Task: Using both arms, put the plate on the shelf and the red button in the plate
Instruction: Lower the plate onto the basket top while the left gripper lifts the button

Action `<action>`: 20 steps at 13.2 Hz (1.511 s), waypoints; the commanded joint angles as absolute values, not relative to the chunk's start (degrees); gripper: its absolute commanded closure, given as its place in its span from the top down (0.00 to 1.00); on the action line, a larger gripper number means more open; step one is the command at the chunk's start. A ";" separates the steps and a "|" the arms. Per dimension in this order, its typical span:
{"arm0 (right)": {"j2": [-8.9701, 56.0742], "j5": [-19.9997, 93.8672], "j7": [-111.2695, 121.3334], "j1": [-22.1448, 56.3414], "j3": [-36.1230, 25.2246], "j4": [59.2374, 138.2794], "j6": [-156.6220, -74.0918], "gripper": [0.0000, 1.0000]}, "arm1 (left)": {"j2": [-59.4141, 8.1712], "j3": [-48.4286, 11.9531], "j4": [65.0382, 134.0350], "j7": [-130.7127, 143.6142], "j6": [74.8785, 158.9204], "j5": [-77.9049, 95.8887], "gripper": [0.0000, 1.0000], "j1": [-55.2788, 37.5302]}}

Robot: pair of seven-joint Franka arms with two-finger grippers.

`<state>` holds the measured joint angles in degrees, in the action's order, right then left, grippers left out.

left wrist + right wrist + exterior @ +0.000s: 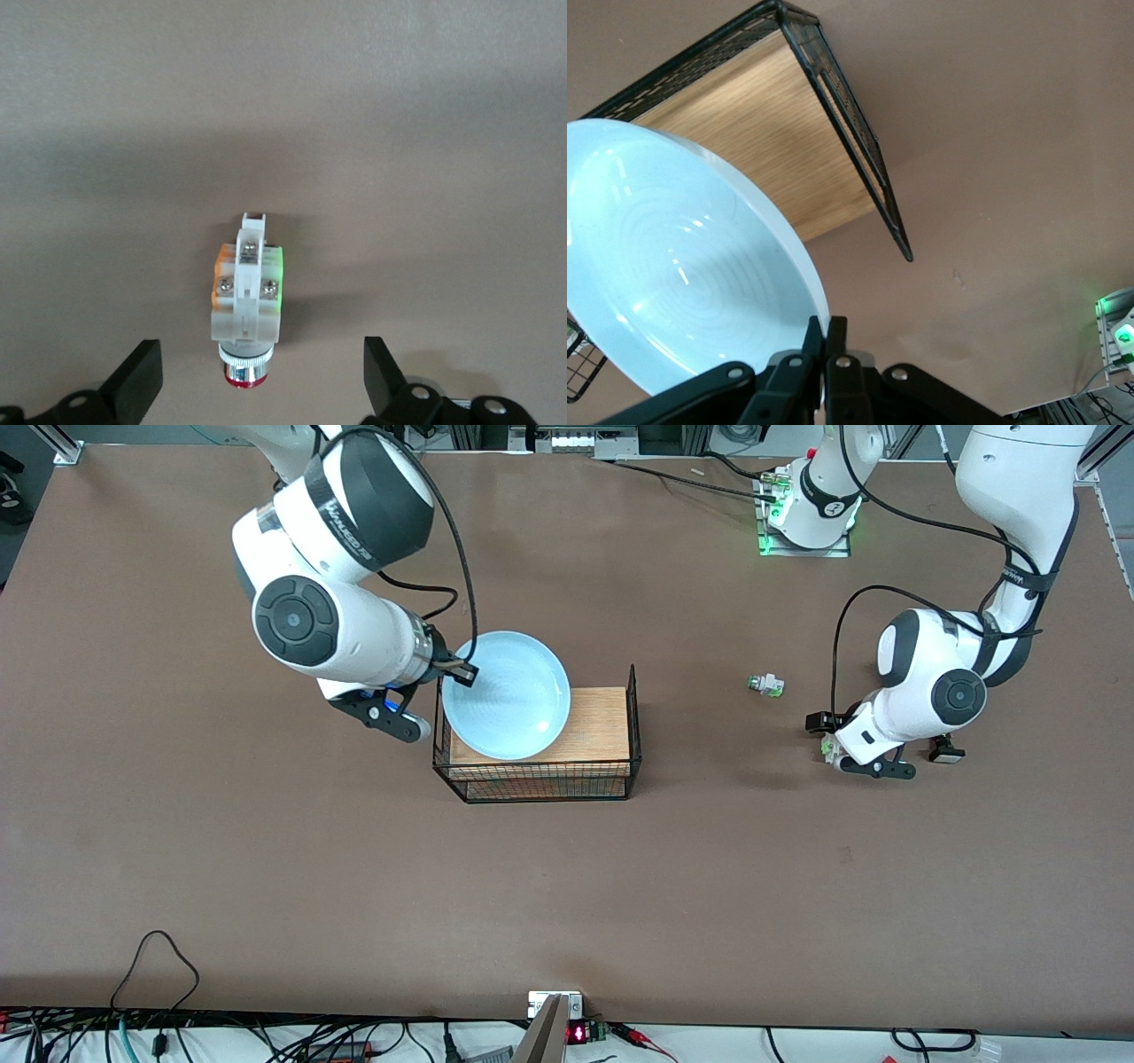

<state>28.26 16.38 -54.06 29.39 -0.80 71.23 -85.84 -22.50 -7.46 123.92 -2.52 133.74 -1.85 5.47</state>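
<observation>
The pale blue plate (507,695) hangs tilted over the right arm's end of the wire basket (633,726). My right gripper (462,673) is shut on the plate's rim. In the right wrist view the jaws (835,332) pinch the plate (682,274) above the basket (850,150). The red button (246,301) lies on the table between the fingers of my left gripper (257,381), red cap toward the wrist. The fingers stand wide apart and do not touch it. In the front view the left gripper (877,740) is low over the table and the button (828,748) peeks out beneath it.
The basket has a wooden floor (602,726). A small white-and-green part (766,685) lies on the brown table between the basket and the left gripper. Cables and a power strip run along the table edge nearest the front camera.
</observation>
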 commanded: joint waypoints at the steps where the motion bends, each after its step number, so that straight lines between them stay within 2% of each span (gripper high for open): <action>1: 28.73 17.58 -55.11 30.50 -1.41 71.46 -87.36 0.00 | -23.02 -7.73 124.01 -4.22 135.44 -2.64 1.00 6.42; 6: 30.32 17.40 -55.11 32.08 -1.41 72.95 -92.89 0.00 | -25.84 -7.65 124.10 -5.89 141.15 -2.64 1.00 8.17; 16: 30.93 16.79 -54.50 33.22 -1.49 75.06 -97.82 0.00 | -25.22 -7.73 124.28 -5.27 138.78 -2.64 0.99 7.21; 17: 31.29 16.70 -54.41 33.22 -1.49 75.06 -98.26 0.00 | -25.14 -7.73 124.28 -5.27 138.78 -2.64 0.92 7.21; 18: 31.81 16.70 -54.40 33.40 -1.49 75.06 -98.35 0.00 | -25.22 -7.82 124.28 -5.62 138.69 -2.64 0.80 7.12; 19: 32.08 16.61 -54.40 33.57 -1.49 75.15 -98.35 0.00 | -25.14 -7.82 124.28 -5.97 138.52 -2.64 0.51 7.03; 20: 32.25 16.61 -54.40 33.66 -1.49 75.67 -98.35 0.00 | -24.79 -7.82 124.28 -5.98 137.82 -2.64 0.41 6.86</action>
<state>31.50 16.56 -54.12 33.15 -0.98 75.45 -96.25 -26.04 -7.76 124.04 -5.02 139.46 -1.85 7.17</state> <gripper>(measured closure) 0.969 0.264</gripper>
